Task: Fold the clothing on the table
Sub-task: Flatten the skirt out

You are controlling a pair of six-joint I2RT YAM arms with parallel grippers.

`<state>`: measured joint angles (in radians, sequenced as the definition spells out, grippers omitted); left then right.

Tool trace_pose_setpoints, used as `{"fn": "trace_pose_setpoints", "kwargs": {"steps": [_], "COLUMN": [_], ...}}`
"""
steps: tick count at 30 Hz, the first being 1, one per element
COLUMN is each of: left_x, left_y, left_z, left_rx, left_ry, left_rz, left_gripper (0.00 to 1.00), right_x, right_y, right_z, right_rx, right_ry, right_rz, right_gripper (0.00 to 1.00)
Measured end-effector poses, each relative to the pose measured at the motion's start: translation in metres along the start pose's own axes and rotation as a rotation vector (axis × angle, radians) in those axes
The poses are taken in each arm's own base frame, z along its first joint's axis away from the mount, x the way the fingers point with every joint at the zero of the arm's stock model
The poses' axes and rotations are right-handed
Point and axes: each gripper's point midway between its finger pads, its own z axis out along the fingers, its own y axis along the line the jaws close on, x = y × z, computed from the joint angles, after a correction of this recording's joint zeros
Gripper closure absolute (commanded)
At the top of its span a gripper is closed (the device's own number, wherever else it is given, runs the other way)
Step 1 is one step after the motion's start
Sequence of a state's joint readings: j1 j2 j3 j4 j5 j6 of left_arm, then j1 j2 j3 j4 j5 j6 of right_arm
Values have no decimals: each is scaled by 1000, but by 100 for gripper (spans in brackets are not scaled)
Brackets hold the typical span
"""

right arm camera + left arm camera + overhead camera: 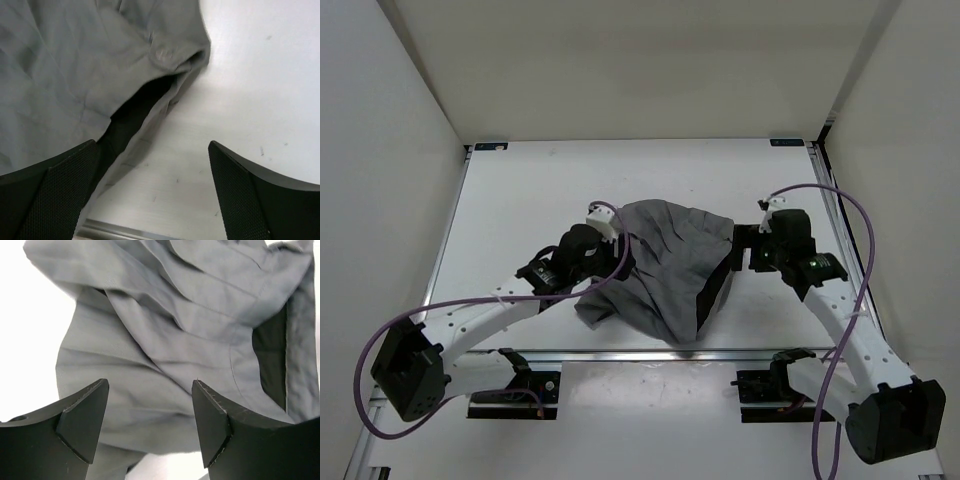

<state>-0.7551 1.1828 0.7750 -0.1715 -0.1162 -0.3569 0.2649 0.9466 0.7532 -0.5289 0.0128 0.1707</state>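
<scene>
The clothing (660, 270), crumpled grey with pleats, seemingly ran far-right to near-left across your worktop (540, 190); both jaws stood apart.

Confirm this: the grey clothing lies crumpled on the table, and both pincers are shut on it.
Not quite. The clothing does lie crumpled on the table, but the left pincer and right pincer are open, holding nothing; the wrist views show their jaws apart.

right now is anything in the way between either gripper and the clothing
Nothing visible stands in the way. The left gripper is open directly over the left part of the clothing, with only grey cloth showing between its fingers. The right gripper is open at the clothing's right edge, straddling the dark inner side and bare table.
</scene>
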Motion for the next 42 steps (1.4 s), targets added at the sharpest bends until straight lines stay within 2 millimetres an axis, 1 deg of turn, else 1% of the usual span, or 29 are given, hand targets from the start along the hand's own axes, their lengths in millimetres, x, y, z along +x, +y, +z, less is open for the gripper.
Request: {"fn": "trace_pose_setpoints", "kwargs": {"steps": [2,3,6,7,9,11,14,16,17,18,20,21,22,23,24,25,26,27,29,31,32,34,36,38,39,40,41,42], "left_x": [7,11,21,23,28,33,42,51,56,60,66,67,67,67,67,66,65,64,64,65,64,65,64,64,65,65,65,65], "left_y": [0,0,0,0,-3,-10,-18,-21,-21,-20,-20,-21,-21,-22,-23,-25,-28,-30,-35,-40,-41,-44,-45,-45,-45,-44,-44,-44], "left_z": [-4,-5,-5,-4,-4,-4,-3,-3,-3,-3,-3,-3,-2,-2,-2,-2,-2,-3,-3,-4,-4,-5,-5,-5,-5,-5,-5,-5], "left_rx": [13,22,30,30,39,55,85,105,110,112,116,119,122,125,133,141,149,159,177,195,200,208,212,212,211,210,210,209], "left_ry": [-2,1,19,25,31,43,55,68,76,84,96,97,96,95,90,84,78,74,71,71,70,70,66,68,70,70,71,71], "left_rz": [-8,-12,-16,-18,-19,-15,-17,-27,-33,-37,-45,-48,-51,-55,-56,-58,-59,-61,-61,-61,-63,-65,-69,-72,-73,-74,-76,-78], "left_gripper": [27,28,31,33,35,35,37,39,39,40,40,40,41,41,41,42,43,44,46,48,49,49,48,49,49,49,49,50], "right_x": [-16,-21,-27,-26,-23,-18,-11,-7,-4,-3,2,3,3,3,1,0,-1,-3,-12,-30,-43,-70,-97,-112,-117,-122,-129,-134], "right_y": [-1,-3,-9,-11,-14,-18,-23,-27,-29,-32,-35,-36,-37,-37,-36,-34,-30,-24,-3,29,48,89,127,156,166,170,168,163], "right_z": [-1,-1,4,8,14,21,31,38,41,46,54,58,61,63,65,66,66,65,63,52,44,20,-11,-43,-58,-71,-79,-83], "right_rx": [14,21,49,64,86,105,119,131,136,140,125,110,92,70,54,41,27,12,-30,-98,-142,-234,-312,-373,-403,-420,-419,-405], "right_ry": [-27,-32,-20,-8,19,51,95,120,133,145,171,181,185,186,182,179,176,171,145,93,53,-48,-177,-287,-330,-369,-404,-426], "right_rz": [-6,-6,-8,-11,-21,-27,-23,-14,-8,5,40,63,87,105,118,128,122,110,53,-33,-77,-170,-255,-314,-331,-337,-331,-322], "right_gripper": [8,9,14,15,19,21,28,36,37,41,49,51,61,82,93,100,100,100,100,100,100,100,100,100,100,100,100,99]}}
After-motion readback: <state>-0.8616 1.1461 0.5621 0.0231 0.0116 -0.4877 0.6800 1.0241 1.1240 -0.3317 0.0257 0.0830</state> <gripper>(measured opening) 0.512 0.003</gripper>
